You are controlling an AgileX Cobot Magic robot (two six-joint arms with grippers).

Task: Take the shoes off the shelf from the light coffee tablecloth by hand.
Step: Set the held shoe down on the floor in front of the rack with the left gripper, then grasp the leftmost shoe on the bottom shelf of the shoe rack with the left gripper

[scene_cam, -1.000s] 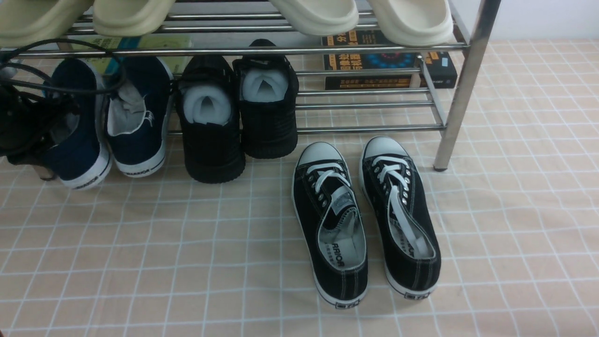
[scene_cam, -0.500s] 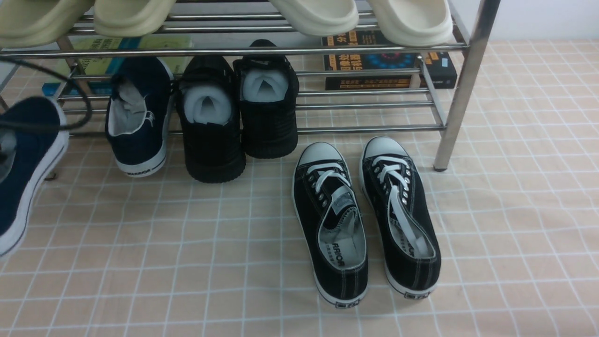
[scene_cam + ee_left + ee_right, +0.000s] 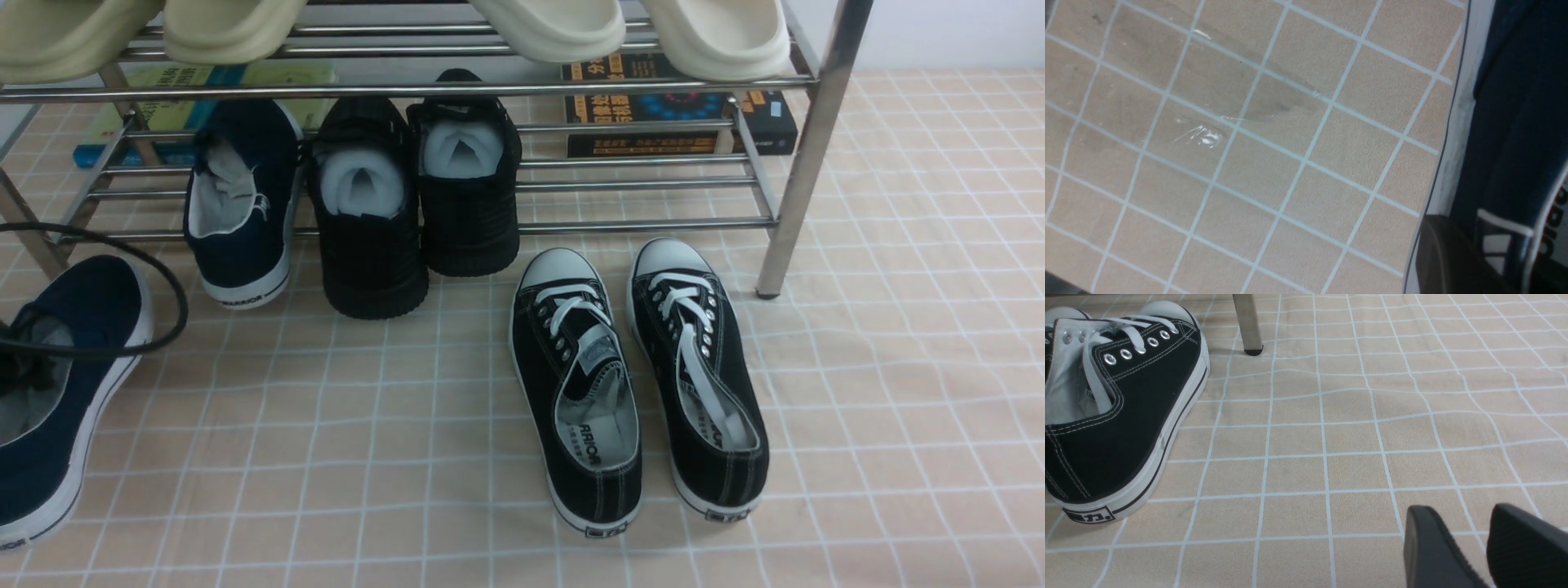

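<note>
One navy shoe (image 3: 69, 384) is off the shelf (image 3: 808, 155), at the far left low over the light coffee tablecloth (image 3: 326, 457); I cannot tell if it touches. My left gripper (image 3: 12, 371) is mostly hidden at the side of its opening. In the left wrist view the left gripper (image 3: 1490, 249) is shut on the side wall of this navy shoe (image 3: 1515, 122), one finger (image 3: 1447, 253) outside it. The other navy shoe (image 3: 241, 204) stands on the shelf's bottom tier. My right gripper (image 3: 1470, 539) is open and empty above the cloth (image 3: 1331, 449).
An all-black chunky pair (image 3: 371, 212) stands on the bottom tier beside the navy shoe. Black white-laced sneakers (image 3: 575, 384) lie on the cloth in front; one (image 3: 1118, 416) shows in the right wrist view. Cream slippers (image 3: 555, 24) sit above, books (image 3: 678, 106) behind. A black cable (image 3: 167, 282) loops left.
My left gripper has drawn the left navy shoe off the bottom tier, toward me and low over the cloth at the far left. The other shoes have not moved.
</note>
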